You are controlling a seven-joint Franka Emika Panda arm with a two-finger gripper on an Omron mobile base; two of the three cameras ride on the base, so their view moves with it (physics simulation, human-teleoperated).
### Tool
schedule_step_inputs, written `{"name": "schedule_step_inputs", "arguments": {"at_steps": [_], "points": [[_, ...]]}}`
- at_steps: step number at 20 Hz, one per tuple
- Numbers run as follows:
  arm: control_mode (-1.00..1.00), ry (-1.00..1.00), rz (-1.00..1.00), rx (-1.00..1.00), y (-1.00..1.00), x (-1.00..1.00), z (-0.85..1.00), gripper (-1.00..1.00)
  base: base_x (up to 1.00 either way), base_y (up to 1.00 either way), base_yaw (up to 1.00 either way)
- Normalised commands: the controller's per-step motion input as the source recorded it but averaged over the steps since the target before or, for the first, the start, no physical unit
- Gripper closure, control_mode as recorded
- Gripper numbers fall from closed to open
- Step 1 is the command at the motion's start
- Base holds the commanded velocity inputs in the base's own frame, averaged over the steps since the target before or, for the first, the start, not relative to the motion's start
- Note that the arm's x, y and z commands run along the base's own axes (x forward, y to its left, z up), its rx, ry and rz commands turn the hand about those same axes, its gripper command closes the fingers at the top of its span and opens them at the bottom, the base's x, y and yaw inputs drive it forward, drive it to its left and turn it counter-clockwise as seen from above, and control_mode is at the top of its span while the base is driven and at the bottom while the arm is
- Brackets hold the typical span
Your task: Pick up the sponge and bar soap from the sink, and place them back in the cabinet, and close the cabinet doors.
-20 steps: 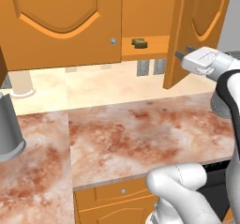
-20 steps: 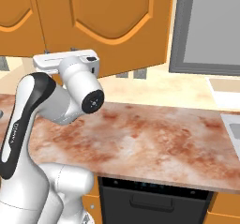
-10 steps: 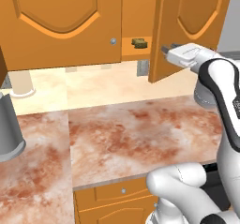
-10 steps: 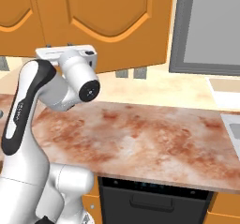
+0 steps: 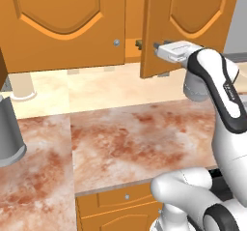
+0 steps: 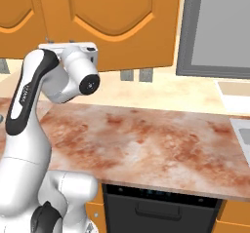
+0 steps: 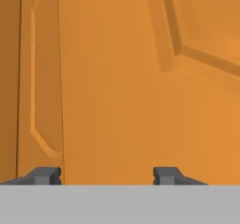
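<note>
The cabinet (image 5: 62, 27) takes up the top of the left base view — its left door (image 5: 58, 22) lies flat and closed, with a small round silver knob (image 5: 116, 43) near its inner edge. The right door (image 5: 193, 17) stands partly ajar, swung out toward the room, and leaves a narrow gap between the two doors. In that gap a small dark thing (image 5: 138, 44) sits on the shelf; it is too small to name. Below runs the mottled reddish-brown counter (image 5: 135, 143), with a grey cylinder (image 5: 9, 133) at its left edge. The white arm rises from the lower right and bends toward the ajar door. Its gripper (image 5: 157, 47) is just beside that door's free edge. In the hand view the orange door panel is close ahead, and the two dark fingertips (image 7: 44, 175) stand apart with nothing between them — a moderate opening, not shut on anything.
</note>
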Motion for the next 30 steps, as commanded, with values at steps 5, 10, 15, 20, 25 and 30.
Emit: {"name": "schedule_step_inputs", "arguments": {"at_steps": [5,10,15,20,25,30], "points": [[-1.00,0.00,0.00,0.00,0.10,0.56,0.00,-1.00,0.00,0.00,0.00],[-1.00,0.00,0.00,0.00,0.07,0.52,0.00,-1.00,0.00,0.00,0.00],[-1.00,0.00,0.00,0.00,0.01,0.51,0.00,-1.00,0.00,0.00,0.00],[-1.00,0.00,0.00,0.00,0.00,0.52,0.00,-1.00,0.00,0.00,0.00],[-1.00,0.00,0.00,0.00,0.00,0.44,0.00,-1.00,0.00,0.00,0.00],[-1.00,0.00,0.00,0.00,0.00,0.31,0.00,-1.00,0.00,0.00,0.00]]}}
